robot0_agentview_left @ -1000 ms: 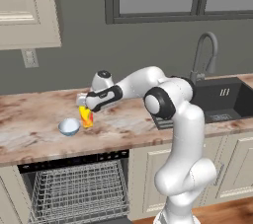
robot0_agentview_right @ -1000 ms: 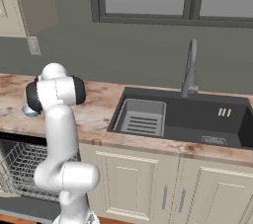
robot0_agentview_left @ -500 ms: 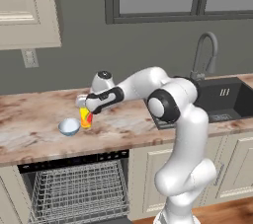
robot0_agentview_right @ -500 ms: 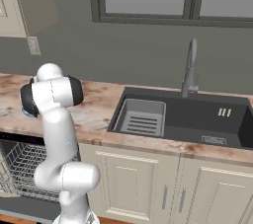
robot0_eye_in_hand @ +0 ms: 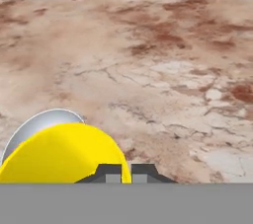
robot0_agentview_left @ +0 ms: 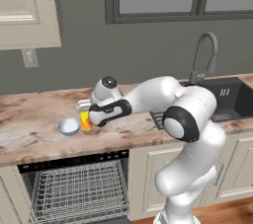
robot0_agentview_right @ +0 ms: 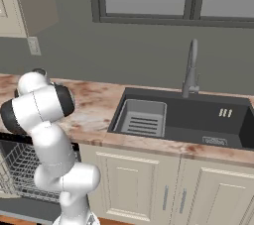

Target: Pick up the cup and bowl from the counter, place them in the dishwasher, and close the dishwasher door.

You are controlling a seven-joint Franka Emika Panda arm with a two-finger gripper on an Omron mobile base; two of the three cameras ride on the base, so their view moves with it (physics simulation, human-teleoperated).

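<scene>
- The cup (robot0_agentview_left: 86,120) — yellow with a red-orange patch — stands upright on the counter (robot0_agentview_left: 29,134), just beside the bowl (robot0_agentview_left: 68,127) and on that bowl's right in the left base view.
- In the hand view the cup (robot0_eye_in_hand: 64,154) rises as a broad yellow curve at the lower left, with the pale rim of the bowl (robot0_eye_in_hand: 42,122) showing just behind it.
- The gripper (robot0_agentview_left: 89,114) sits at the cup, its dark fingertips (robot0_eye_in_hand: 112,173) drawn almost together at the cup's edge — closed on the cup's rim, as far as the views show.
- The cup's base looks to be on the marbled surface; whether it has lifted at all I cannot tell.
- The bowl, pale blue-white and shallow, rests on the counter near its front edge.
- Below that stretch of counter the dishwasher (robot0_agentview_left: 74,159) is open, its wire rack (robot0_agentview_left: 79,193) in view.
- To the right lie the dark sink (robot0_agentview_right: 188,120) and the curved faucet (robot0_agentview_left: 205,53); cream cabinets (robot0_agentview_right: 149,189) stand below the sink.
</scene>
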